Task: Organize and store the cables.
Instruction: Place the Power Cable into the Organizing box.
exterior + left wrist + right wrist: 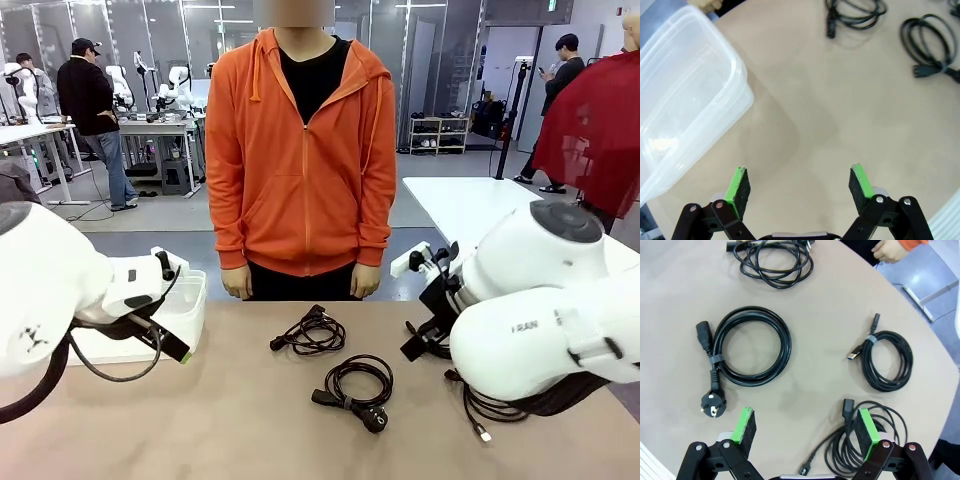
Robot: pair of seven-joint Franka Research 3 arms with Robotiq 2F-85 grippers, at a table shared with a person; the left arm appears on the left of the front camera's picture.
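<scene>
Cables are the matter here: four thin black cords, each wound in a round coil, and all four lie on the beige bench (pixel 240 430). None of them is stored yet. A thick black power cord with a round plug (pixel 784 347) lies near the middle of the bench. A looser black coil of cord (pixel 775 281) lies beyond it, closer to the person in the orange hooded jacket (pixel 300 170). A small black coil with a flat metal plug (pixel 869 365) and a loose black coil with a small square connector (pixel 837 455) lie on the robot's right side. The clear plastic box (pixel 737 67) stands on the left part of the bench, well apart from the cords, and it looks empty. So I judge that the task is at its very start: every coil must be picked up and put away, probably into this box.

The left tool (pixel 800 182) has its two green pads spread wide. It holds nothing and hangs over bare bench, just beside the box. The right tool (pixel 805 427) is spread wide too and holds nothing. It hangs between the thick power cord and the loose coil. One pad overlaps that coil in the right wrist view, but it does not touch it.
</scene>
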